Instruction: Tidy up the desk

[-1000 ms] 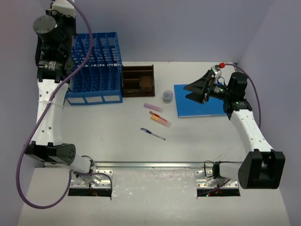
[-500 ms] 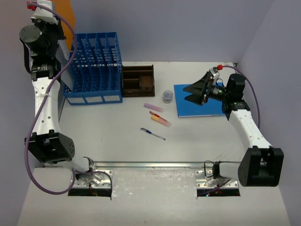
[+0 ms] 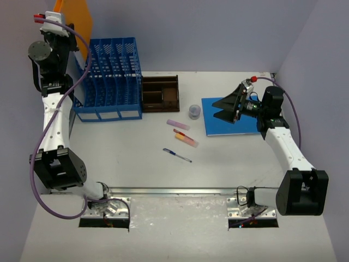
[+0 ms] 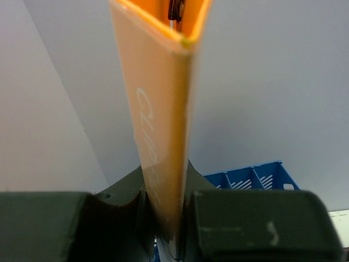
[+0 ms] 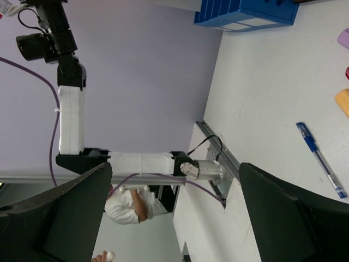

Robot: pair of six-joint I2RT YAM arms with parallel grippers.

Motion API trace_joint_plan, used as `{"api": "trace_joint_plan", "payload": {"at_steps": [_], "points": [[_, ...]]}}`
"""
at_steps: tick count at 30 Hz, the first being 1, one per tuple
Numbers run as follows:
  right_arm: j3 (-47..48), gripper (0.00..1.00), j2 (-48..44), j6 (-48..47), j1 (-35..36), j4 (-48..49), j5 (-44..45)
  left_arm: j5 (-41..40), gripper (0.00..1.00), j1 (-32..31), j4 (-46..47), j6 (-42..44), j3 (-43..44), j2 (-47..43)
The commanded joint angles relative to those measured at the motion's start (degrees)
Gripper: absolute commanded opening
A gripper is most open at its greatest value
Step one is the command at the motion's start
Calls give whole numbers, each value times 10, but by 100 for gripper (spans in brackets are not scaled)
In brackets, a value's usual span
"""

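The off-white desk [image 3: 136,169] carries scattered items. My left gripper [image 3: 59,26] is raised high at the back left, shut on an orange folder [image 3: 75,19] that stands edge-up above the left end of the blue mesh file rack [image 3: 109,82]. In the left wrist view the folder [image 4: 163,109] is pinched between the jaws [image 4: 166,218]. My right gripper [image 3: 219,107] is open and empty, hovering over the left part of a blue notebook [image 3: 240,126]. Its fingers [image 5: 294,218] frame the desk in the right wrist view.
A dark-brown compartment tray [image 3: 161,93] stands right of the rack. A small clear jar [image 3: 194,112], a pink highlighter [image 3: 178,124], an orange-red marker [image 3: 186,138] and a blue pen [image 3: 177,155] lie mid-desk. The pen [image 5: 319,158] also shows in the right wrist view. A silver rail [image 3: 174,191] runs along the near edge.
The left arm has moved slightly down and leftward, bringing the orange folder into view high above the rack, then shifted slightly right. The right arm has barely moved.
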Motion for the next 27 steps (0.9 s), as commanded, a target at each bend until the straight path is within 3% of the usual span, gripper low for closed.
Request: {"api": "trace_joint_plan", "payload": {"at_steps": [1,13,27], "points": [[-2,99,5,9,-3,40,-15,3,0,10,102,-1,5,-27],[-7,99,10,16,-2,49,-16,1,0,35,130,-8,-8,-18],[-13,99,14,19,-2,48,-14,-3,0,44,223,-39,-132,-41]]}}
